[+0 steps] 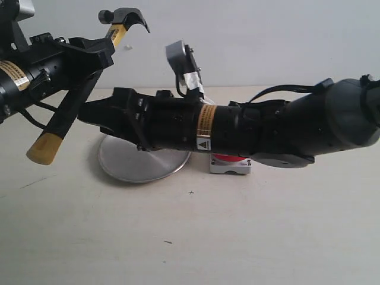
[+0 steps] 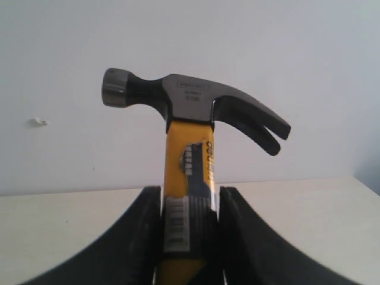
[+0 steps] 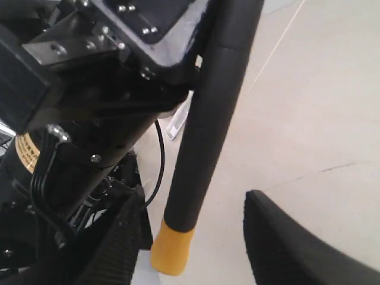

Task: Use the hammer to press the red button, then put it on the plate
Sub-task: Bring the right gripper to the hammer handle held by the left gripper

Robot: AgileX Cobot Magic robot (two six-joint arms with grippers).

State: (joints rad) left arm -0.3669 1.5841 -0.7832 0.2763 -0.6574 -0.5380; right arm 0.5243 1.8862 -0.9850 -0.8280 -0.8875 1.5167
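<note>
On your left, the left gripper (image 2: 189,205) is clenched on the hammer (image 2: 189,101). Its fingers (image 2: 142,237) press the yellow-and-black handle from both sides a little below the dark head. The head stands clear beyond the fingertips, claw to one side and striking face to the other. Behind those fingers the handle slants down through the air, and its yellow tip hangs above the table (image 1: 267,225). Moving right, the right gripper (image 1: 95,113) reaches across the middle with its fingers (image 3: 291,243) half open and holding nothing. The black lower handle and yellow tip sit just beyond their tips, nearer one finger, and you cannot tell whether it touches. The plate (image 1: 136,166) lies flat on the table just below these fingers, partly covered by the arm. Farther right, well behind the fingers and under the right wrist, the red button (image 1: 228,161) shows only a red sliver and its grey base.
</note>
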